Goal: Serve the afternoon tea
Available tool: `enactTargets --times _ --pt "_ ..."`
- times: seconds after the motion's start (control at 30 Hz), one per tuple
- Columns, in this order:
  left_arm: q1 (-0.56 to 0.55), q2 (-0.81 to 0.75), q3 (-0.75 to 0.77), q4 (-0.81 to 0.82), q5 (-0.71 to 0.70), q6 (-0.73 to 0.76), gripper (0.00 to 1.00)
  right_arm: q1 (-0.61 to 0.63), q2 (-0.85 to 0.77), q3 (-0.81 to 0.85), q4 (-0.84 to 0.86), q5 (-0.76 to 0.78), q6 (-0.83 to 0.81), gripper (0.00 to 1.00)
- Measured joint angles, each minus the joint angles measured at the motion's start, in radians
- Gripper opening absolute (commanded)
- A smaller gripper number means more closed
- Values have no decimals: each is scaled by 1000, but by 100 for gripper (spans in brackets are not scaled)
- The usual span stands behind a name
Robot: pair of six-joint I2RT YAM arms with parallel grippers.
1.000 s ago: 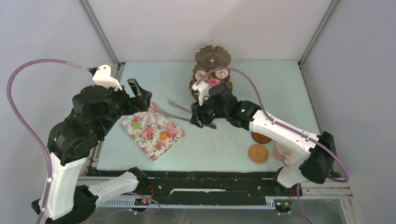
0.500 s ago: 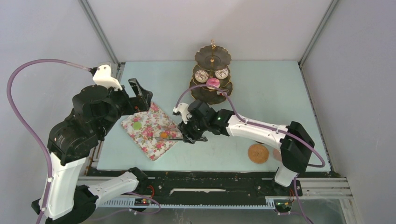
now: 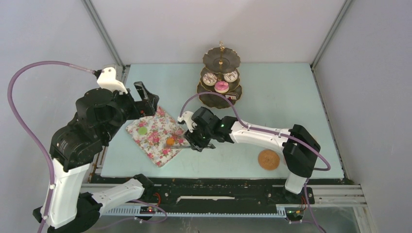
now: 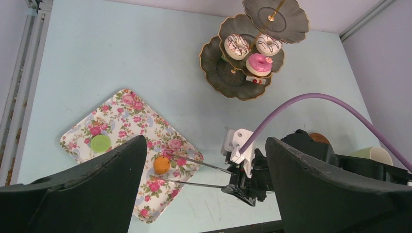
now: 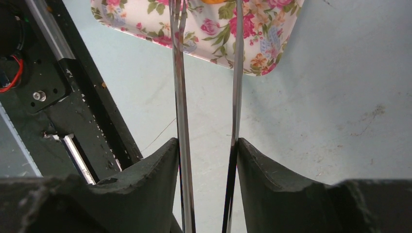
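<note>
**Tabletop** [image 3: 291, 97]: pale blue and flat; it carries everything below.

**Tiered stand** [image 4: 223, 80]: dark, gilt-edged, three plates, at 12 o'clock. The top plate is bare.

**Floral tray** [image 3: 154, 145]: rose print, lying at 8 o'clock and turned diagonally.

**Left claw** [image 4: 205, 141]: spread to its widest and holding nothing. It hangs high at 9 o'clock, clear of the tray.

**Right claw** [image 5: 206, 143]: half-closed on the tongs, with both blades pressed against the inner faces of its fingers. It sits near centre, at the tray's 3 o'clock edge.

**Tongs** [image 5: 179, 73]: long, thin, polished metal, reaching toward 9 o'clock. The tips lie either side of the orange piece; whether they touch it cannot be told.

**Coaster** [image 3: 268, 159]: round and brown, at 4 o'clock.

**Cream cup** [image 4: 376, 154]: only its rim shows, past the right arm.

**White doughnuts** [image 4: 237, 44]: a pair on the middle plate of the stand.

**Pink doughnut** [image 4: 259, 64]: touches the pair on their 6 o'clock side.

**Orange piece** [image 4: 162, 165]: on the tray's 4 o'clock corner. It is probably light, rounded and hard, and apt to squirt from smooth springy blades. Best taken across its widest middle with a slow, modest squeeze.

**Green piece** [image 4: 100, 143]: a flat disc on the tray at 9 o'clock. It is low and likely harder to pinch, so the edges are the place to grip.
</note>
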Motion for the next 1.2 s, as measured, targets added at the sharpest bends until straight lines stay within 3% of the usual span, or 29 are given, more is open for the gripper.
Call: enactTargets --times 0.6,1.0,1.2 --pt "0 0 0 0 0 2 100 0 32 -1 2 28 -3 44" --pt "0 0 0 0 0 2 100 0 32 -1 15 30 2 28" --pt "0 0 0 0 0 1 100 0 27 -1 19 32 18 26"
